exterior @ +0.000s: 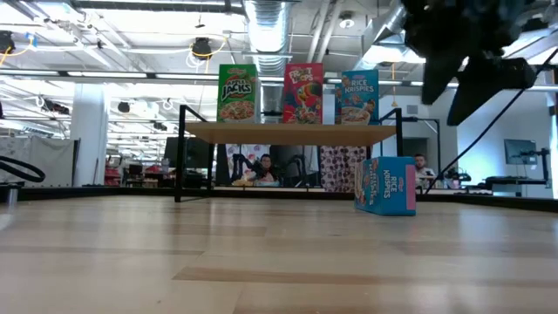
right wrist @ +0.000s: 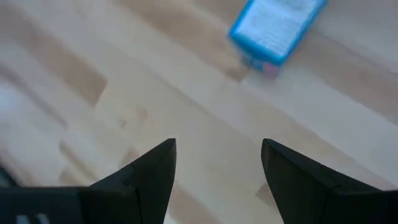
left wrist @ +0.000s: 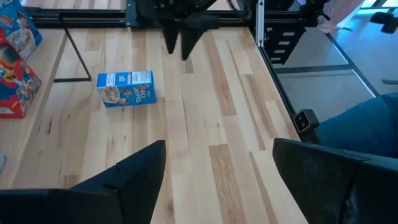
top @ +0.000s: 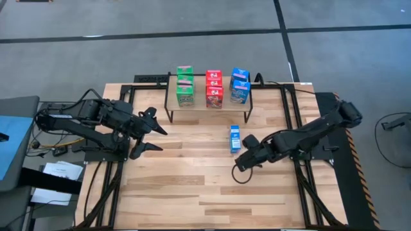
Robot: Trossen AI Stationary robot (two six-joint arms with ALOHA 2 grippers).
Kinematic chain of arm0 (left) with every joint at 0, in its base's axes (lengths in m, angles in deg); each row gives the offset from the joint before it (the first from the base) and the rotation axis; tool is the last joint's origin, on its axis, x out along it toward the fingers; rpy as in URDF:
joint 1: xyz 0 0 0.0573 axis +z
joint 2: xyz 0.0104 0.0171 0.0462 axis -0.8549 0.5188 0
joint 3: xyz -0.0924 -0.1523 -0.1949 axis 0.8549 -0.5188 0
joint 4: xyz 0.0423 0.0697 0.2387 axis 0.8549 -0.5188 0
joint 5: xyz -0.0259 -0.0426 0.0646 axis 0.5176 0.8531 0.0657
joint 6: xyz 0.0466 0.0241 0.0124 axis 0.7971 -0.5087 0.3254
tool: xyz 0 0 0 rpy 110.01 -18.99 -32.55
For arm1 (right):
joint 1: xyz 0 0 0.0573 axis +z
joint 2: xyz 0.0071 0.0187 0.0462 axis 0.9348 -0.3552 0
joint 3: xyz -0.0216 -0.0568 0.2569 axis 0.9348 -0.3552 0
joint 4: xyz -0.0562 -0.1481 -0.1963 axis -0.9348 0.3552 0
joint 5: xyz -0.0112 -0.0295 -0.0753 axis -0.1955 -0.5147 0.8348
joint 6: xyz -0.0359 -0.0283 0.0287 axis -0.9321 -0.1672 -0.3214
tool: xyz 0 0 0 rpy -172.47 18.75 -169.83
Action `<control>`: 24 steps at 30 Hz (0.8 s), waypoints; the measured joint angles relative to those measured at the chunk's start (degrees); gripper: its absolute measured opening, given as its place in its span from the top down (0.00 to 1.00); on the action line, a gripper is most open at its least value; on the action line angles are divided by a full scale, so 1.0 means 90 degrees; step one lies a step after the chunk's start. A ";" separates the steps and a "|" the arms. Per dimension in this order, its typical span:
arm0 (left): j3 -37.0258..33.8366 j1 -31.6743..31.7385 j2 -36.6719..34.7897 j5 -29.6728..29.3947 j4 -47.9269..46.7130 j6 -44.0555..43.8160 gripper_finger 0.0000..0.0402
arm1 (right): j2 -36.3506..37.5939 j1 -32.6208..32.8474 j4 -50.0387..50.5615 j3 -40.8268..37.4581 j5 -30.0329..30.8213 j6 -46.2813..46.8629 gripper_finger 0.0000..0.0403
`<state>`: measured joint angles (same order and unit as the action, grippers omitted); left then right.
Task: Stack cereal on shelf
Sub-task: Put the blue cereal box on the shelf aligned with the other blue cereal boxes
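Lower right of centre in the high view, the right gripper [top: 243,158] hovers over bare table [top: 192,192], fingers apart, gripping nothing. Just above it lies one blue box [top: 235,138], flat on the wood in front of the shelf [top: 209,106]. At centre left, the left gripper [top: 153,137] waits with its fingers spread, empty too. Farthest back, the shelf carries the other visible boxes in three stacks: green [top: 185,95], red [top: 214,95], blue [top: 239,92]. Only two per stack can be counted from above.

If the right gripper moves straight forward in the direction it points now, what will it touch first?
Probably the bare table top: the open right gripper points steeply down at the wood near the blue cereal box. The line seems to pass beside the box; depth is unclear.
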<state>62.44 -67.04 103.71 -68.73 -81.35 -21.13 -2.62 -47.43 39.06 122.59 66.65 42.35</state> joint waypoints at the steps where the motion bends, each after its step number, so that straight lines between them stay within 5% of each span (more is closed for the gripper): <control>1: 0.0000 0.0001 0.0000 -0.0001 -0.0005 0.0015 0.29 | -0.0069 -0.0039 -0.0021 0.0005 0.0103 0.0183 0.35; 12: 0.0000 0.0000 0.0000 -0.0005 -0.0071 0.0105 0.29 | -0.0716 -0.0382 -0.0327 0.0000 0.0447 0.0522 0.35; 18: 0.0000 -0.0001 0.0000 -0.0007 -0.0071 0.0104 0.29 | -0.0627 -0.0371 -0.0300 0.0002 0.1313 0.0881 0.35; 24: 0.0000 -0.0001 0.0000 -0.0007 -0.0071 0.0106 0.29 | -0.0699 -0.0364 -0.0352 0.0005 0.1140 0.0796 0.35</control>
<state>62.44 -67.05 103.71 -68.79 -81.99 -20.17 -8.92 -50.70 35.89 122.63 76.91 49.51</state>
